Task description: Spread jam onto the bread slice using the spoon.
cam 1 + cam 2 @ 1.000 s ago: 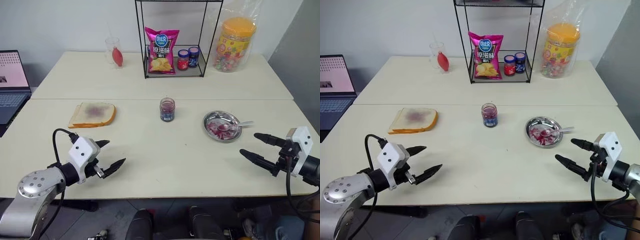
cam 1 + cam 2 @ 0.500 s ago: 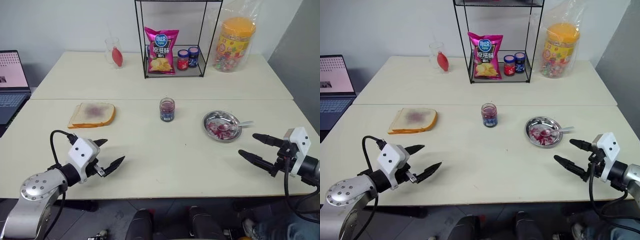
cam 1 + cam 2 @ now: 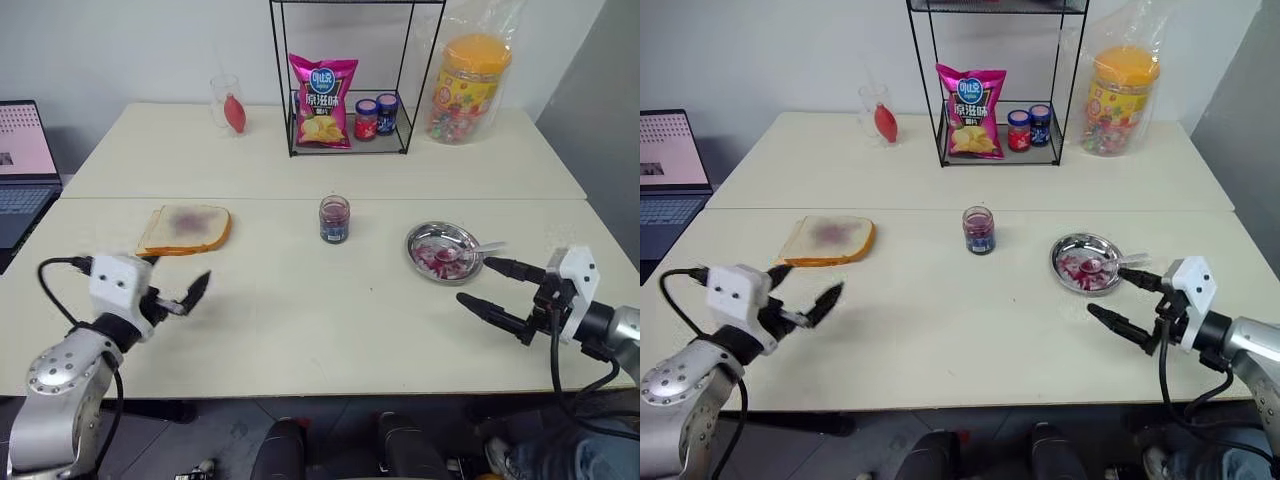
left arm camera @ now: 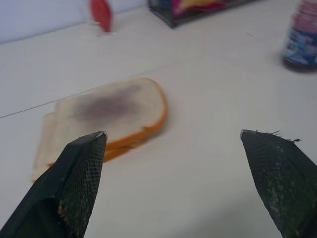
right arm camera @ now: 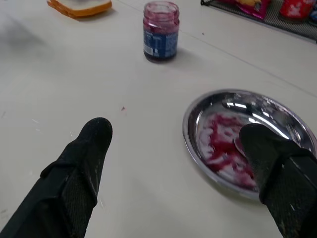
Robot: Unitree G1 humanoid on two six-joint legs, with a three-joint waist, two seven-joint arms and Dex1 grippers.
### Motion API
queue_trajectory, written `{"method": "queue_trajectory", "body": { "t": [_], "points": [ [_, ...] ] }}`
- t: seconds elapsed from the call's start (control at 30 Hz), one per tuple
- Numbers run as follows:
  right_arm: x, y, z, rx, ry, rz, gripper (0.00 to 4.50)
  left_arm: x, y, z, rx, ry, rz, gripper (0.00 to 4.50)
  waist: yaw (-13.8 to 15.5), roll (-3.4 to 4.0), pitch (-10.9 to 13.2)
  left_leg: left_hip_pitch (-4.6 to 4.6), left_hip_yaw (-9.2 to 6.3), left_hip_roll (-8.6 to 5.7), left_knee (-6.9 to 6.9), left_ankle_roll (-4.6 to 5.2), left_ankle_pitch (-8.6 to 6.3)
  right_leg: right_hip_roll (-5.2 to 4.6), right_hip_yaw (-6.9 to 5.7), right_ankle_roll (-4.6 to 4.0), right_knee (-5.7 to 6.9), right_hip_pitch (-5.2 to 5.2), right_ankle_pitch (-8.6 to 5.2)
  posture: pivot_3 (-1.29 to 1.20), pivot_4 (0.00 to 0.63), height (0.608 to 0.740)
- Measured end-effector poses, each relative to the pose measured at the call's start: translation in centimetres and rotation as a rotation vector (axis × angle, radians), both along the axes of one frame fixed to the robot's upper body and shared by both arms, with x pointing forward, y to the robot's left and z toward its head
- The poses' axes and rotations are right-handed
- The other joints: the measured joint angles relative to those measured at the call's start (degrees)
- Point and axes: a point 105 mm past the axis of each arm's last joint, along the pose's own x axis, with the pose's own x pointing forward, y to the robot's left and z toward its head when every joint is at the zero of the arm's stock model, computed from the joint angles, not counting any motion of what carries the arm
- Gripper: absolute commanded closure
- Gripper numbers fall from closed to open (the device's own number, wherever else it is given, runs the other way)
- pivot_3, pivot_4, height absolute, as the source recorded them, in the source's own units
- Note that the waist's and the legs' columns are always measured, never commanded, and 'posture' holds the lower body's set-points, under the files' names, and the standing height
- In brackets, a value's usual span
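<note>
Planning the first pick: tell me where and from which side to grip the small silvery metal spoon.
Grip the slim handle of the small silvery metal spoon, probably from the robot's right. Its smeared bowl lies inside the round steel dish, while the handle juts over the rim on that side, near the open right gripper.

The left gripper (image 3: 178,293) now sits farther to the left over the tabletop (image 3: 320,330) and points toward the bread slice (image 3: 186,229). The right gripper (image 3: 488,285) has shifted inward, its upper finger now just beside the steel dish (image 3: 445,251) holding the spoon (image 3: 470,250).
</note>
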Motion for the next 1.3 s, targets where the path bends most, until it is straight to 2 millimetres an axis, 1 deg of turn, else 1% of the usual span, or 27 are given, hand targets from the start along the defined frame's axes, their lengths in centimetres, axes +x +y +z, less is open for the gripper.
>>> {"method": "queue_trajectory", "body": {
  "t": [0.07,0.1,0.17,0.2,0.27,0.33,0.43,0.5,0.6,0.7,0.9,1.07,1.17,1.23,1.3],
  "points": [
    [0.0,1.6,0.8,0.001,-0.028,0.052,0.01,0.9,1.2,1.1,-0.071,-0.035,0.074,0.00,0.00,-0.03,-0.02,0.00,-0.04,0.00,0.00,0.00,0.00,0.02,-0.02,0.22,-0.02,0.02,0.13,0.00,0.150,0.740],
    [0.1,2.2,1.1,0.002,-0.034,0.061,0.01,1.0,1.6,1.2,-0.091,-0.036,0.096,0.00,-0.01,-0.03,-0.03,-0.01,-0.02,0.00,-0.02,0.00,0.00,0.02,-0.01,0.24,-0.06,0.02,0.14,0.00,0.150,0.740],
    [0.5,3.8,1.7,0.022,-0.026,0.078,0.01,2.1,2.5,1.0,-0.155,-0.016,0.144,0.00,0.00,-0.04,-0.02,-0.04,-0.03,-0.01,-0.03,-0.01,-0.01,0.02,-0.02,0.25,-0.07,0.00,0.14,0.00,0.150,0.740],
    [0.6,4.0,1.8,0.025,-0.023,0.079,0.01,2.3,2.7,1.0,-0.168,-0.013,0.150,0.00,0.00,-0.04,-0.02,-0.06,-0.05,-0.01,-0.03,0.00,0.00,0.02,-0.03,0.25,-0.07,-0.02,0.14,0.00,0.150,0.740],
    [1.0,5.8,2.4,0.033,-0.019,0.104,0.01,3.9,3.2,1.1,-0.247,0.001,0.182,0.00,0.00,-0.04,-0.02,-0.05,-0.15,-0.01,-0.01,0.00,0.01,0.05,-0.09,0.26,0.00,-0.02,0.16,0.00,0.150,0.740],
    [0.9,6.9,2.5,0.022,0.003,0.127,0.01,4.6,3.5,0.9,-0.286,0.016,0.197,0.00,0.04,-0.07,-0.04,-0.07,-0.14,-0.02,-0.02,-0.01,0.00,0.04,-0.09,0.26,-0.07,0.00,0.16,0.00,0.150,0.740],
    [1.1,7.1,2.0,0.019,0.040,0.106,0.01,5.4,4.0,-0.5,-0.333,0.073,0.227,0.00,0.05,-0.09,-0.04,-0.21,-0.15,-0.04,-0.03,-0.01,0.00,0.00,-0.10,0.26,-0.11,-0.07,0.16,0.00,0.150,0.740],
    [1.2,7.3,2.1,0.024,0.036,0.104,0.01,5.9,4.1,-1.3,-0.348,0.104,0.242,0.00,0.08,-0.09,-0.04,-0.23,-0.19,-0.04,-0.03,-0.01,0.00,0.00,-0.13,0.27,-0.10,-0.07,0.16,0.00,0.150,0.740],
    [1.3,7.2,2.1,0.025,0.038,0.094,0.01,6.6,4.4,-1.9,-0.371,0.134,0.273,0.00,0.05,-0.10,-0.05,-0.22,-0.20,-0.04,-0.01,-0.01,0.00,0.01,-0.14,0.27,-0.08,-0.07,0.17,0.00,0.150,0.740],
    [1.4,7.3,2.0,0.033,0.040,0.092,0.01,7.7,4.8,-2.7,-0.394,0.167,0.304,0.00,0.04,-0.11,-0.06,-0.19,-0.21,-0.04,0.00,-0.01,0.01,0.02,-0.14,0.29,-0.04,-0.06,0.18,0.00,0.150,0.740],
    [1.3,7.7,1.7,0.037,0.056,0.091,0.01,9.2,5.0,-4.0,-0.453,0.226,0.327,0.00,0.03,-0.12,-0.06,-0.21,-0.21,-0.05,-0.01,-0.01,0.00,0.02,-0.15,0.29,-0.06,-0.07,0.18,0.00,0.150,0.740],
    [1.4,7.8,1.9,0.032,0.056,0.090,0.01,10.0,5.2,-4.1,-0.478,0.235,0.341,0.00,0.03,-0.12,-0.06,-0.17,-0.24,-0.05,-0.01,-0.01,0.01,0.02,-0.17,0.30,-0.01,-0.06,0.18,0.00,0.150,0.740],
    [1.4,7.9,1.8,0.032,0.066,0.093,0.00,10.1,5.4,-4.2,-0.473,0.239,0.342,0.50,0.03,-0.12,-0.06,-0.15,-0.24,-0.05,-0.01,-0.01,0.01,0.02,-0.16,0.29,0.01,-0.05,0.18,0.00,0.150,0.740],
    [1.4,7.9,2.0,0.029,0.062,0.090,0.00,10.2,5.4,-4.4,-0.456,0.247,0.340,1.02,0.10,-0.12,-0.06,-0.15,-0.24,-0.05,-0.01,-0.01,0.01,0.02,-0.17,0.30,0.02,-0.05,0.18,0.00,0.150,0.740],
    [1.4,7.9,2.2,0.035,0.065,0.089,0.00,10.2,5.4,-4.4,-0.452,0.252,0.339,1.38,0.17,-0.12,-0.07,-0.15,-0.24,-0.05,-0.01,-0.01,0.01,0.02,-0.16,0.30,0.01,-0.04,0.18,0.00,0.150,0.740]
  ]
}}
